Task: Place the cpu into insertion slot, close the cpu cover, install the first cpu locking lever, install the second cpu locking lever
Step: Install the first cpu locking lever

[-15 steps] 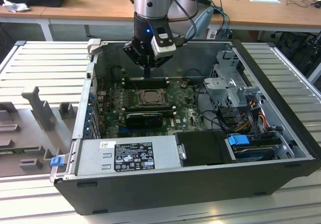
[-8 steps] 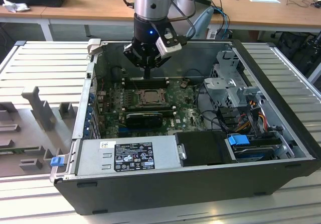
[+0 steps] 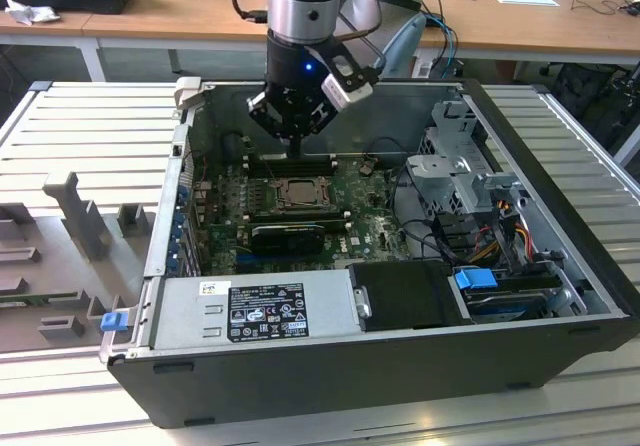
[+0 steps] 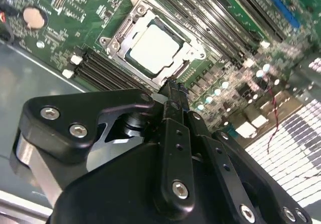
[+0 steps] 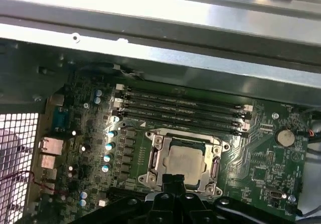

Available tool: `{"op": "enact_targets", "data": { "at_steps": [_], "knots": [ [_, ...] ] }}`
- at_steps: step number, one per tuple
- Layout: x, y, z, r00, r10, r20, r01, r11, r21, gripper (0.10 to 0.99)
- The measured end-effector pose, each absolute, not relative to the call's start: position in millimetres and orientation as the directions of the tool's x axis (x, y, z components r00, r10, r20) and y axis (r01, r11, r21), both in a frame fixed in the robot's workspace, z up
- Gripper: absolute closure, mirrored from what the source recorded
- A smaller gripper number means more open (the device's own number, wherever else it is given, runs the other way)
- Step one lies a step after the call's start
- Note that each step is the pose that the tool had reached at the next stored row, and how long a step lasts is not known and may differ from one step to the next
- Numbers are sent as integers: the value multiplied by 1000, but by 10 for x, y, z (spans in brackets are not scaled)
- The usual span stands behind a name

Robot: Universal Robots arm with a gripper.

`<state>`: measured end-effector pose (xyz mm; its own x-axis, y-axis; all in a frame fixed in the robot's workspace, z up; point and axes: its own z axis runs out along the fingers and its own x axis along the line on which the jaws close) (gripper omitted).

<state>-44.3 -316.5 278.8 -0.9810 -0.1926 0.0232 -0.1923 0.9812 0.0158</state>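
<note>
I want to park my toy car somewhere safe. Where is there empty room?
Bare table lies on the exterior view's left, bordered by the grey tray and the case wall. Another bare strip runs along the case's other side. Inside the case it is crowded: the gripper hangs by the cpu, and cables fill the corner.

My jaws are black, with silver screw heads (image 4: 179, 189). Just past their tips sits the pale silvery-beige chip (image 5: 184, 159), ringed by a shiny silver cover (image 5: 156, 158). The circuit board (image 5: 261, 163) around them is green, crossed by black memory slots (image 5: 180, 108) with white end clips. Farther from the jaws, a coin battery (image 5: 285, 137) is silver.
</note>
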Motion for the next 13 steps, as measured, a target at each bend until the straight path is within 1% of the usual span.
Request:
{"op": "enact_targets", "data": {
  "at_steps": [2, 5, 10, 13],
  "knots": [
    [-443, -3165, 2780, -970, -242, 22, -242, 970, 16, 980],
    [-486, -3165, 2763, -966, -257, 21, -257, 966, 18, 980],
    [-658, -3164, 2720, -968, -251, 19, -251, 968, 21, 980],
    [-660, -3164, 2706, -979, -201, 19, -200, 979, 21, 980]
  ]
}}
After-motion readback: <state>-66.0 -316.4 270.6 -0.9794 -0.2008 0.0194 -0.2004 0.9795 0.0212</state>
